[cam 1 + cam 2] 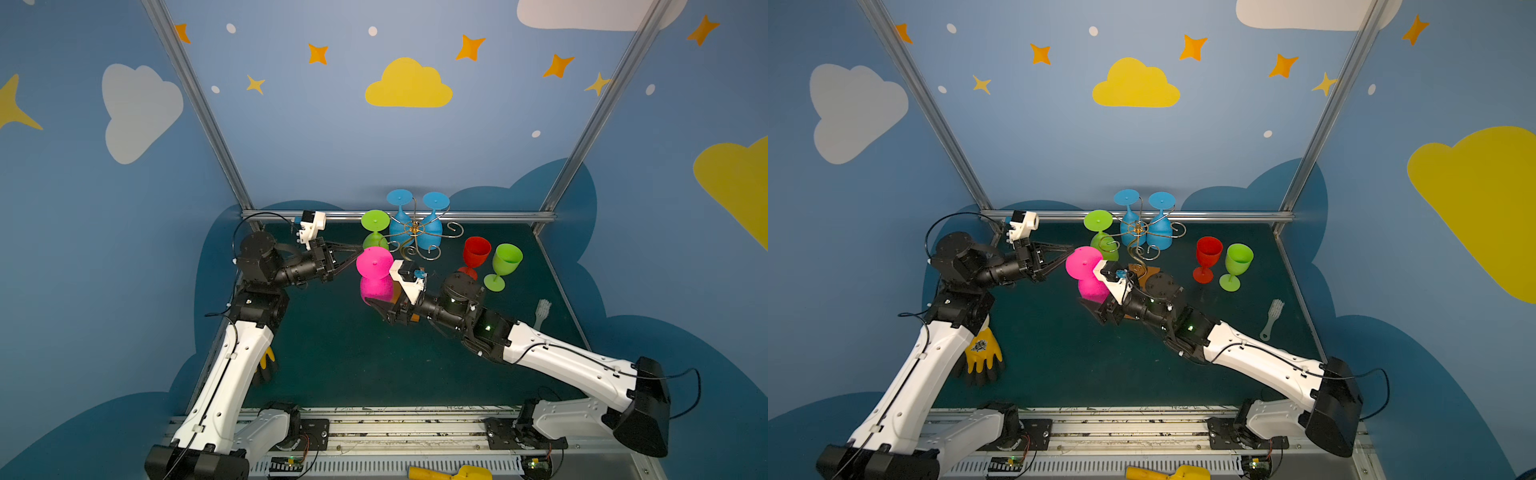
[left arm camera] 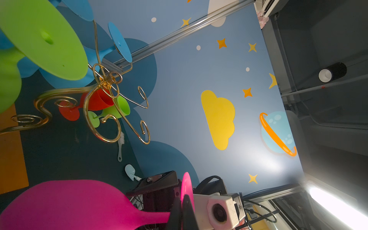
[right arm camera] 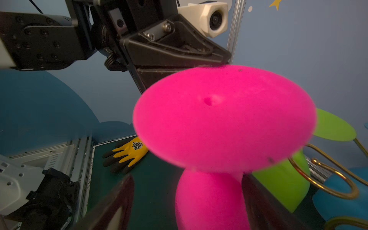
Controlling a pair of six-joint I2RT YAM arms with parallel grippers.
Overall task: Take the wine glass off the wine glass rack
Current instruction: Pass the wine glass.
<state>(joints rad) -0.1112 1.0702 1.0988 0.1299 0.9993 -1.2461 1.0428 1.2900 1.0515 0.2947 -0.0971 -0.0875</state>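
While my right arm reaches low across the bench point(image 1: 340, 357), the right gripper point(image 1: 377, 300) stands wide around the bowl of the upturned pink glass point(image 1: 375, 266), held clear of the rack point(image 1: 415, 227) just behind it. My left arm lies level from the opposite side; the left gripper point(image 1: 360, 249) is pinched shut, tip at the glass's foot rim. Just past that tip a green glass point(image 1: 375, 220) and two blue glasses point(image 1: 432, 232) hang mouth down. Open bench lies below the right gripper; a red glass point(image 1: 476, 249) stands beyond its wrist.
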